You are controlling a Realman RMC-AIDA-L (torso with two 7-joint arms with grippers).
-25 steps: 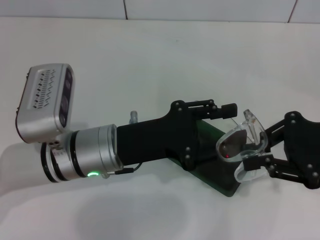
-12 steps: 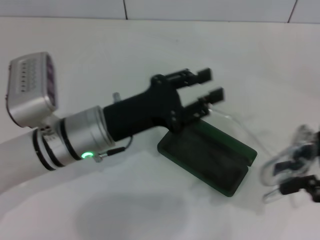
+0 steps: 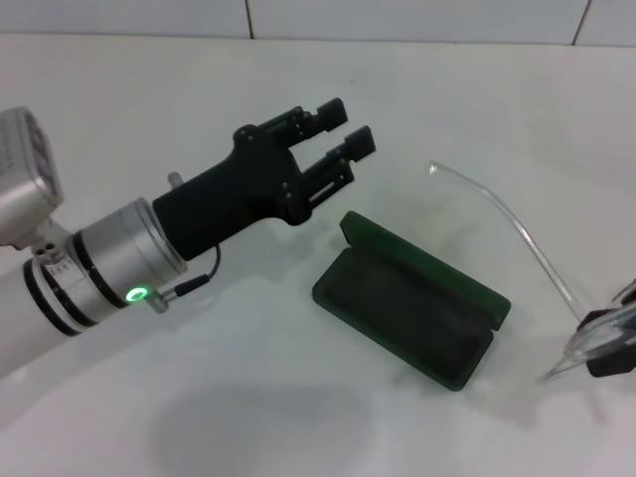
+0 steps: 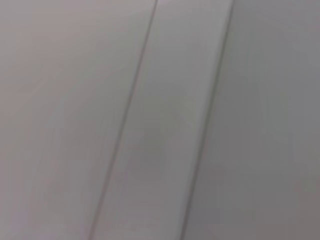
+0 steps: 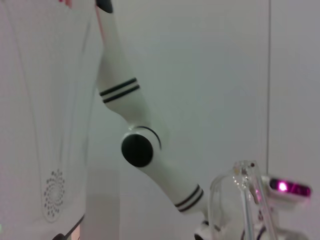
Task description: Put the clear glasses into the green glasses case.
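The green glasses case [image 3: 422, 266] lies open on the white table, right of centre in the head view, its dark lining empty. The clear glasses [image 3: 599, 333] hang at the right edge of that view. One clear arm [image 3: 507, 221] sticks out toward the back left above the table. My right gripper [image 3: 618, 350] is only partly in frame there, shut on the glasses front. The right wrist view shows a piece of the clear frame [image 5: 244, 196]. My left gripper [image 3: 348, 125] is open and empty, raised to the back left of the case.
The white table [image 3: 298, 417] ends at a tiled wall [image 3: 397, 18] at the back. The left wrist view holds only plain white surface with seams. The right wrist view shows my left arm [image 5: 137, 147] and its lit wrist camera [image 5: 289, 188].
My left gripper has drawn back to the left, off the case, which now lies uncovered. My right gripper has carried the glasses away to the right edge of the head view.
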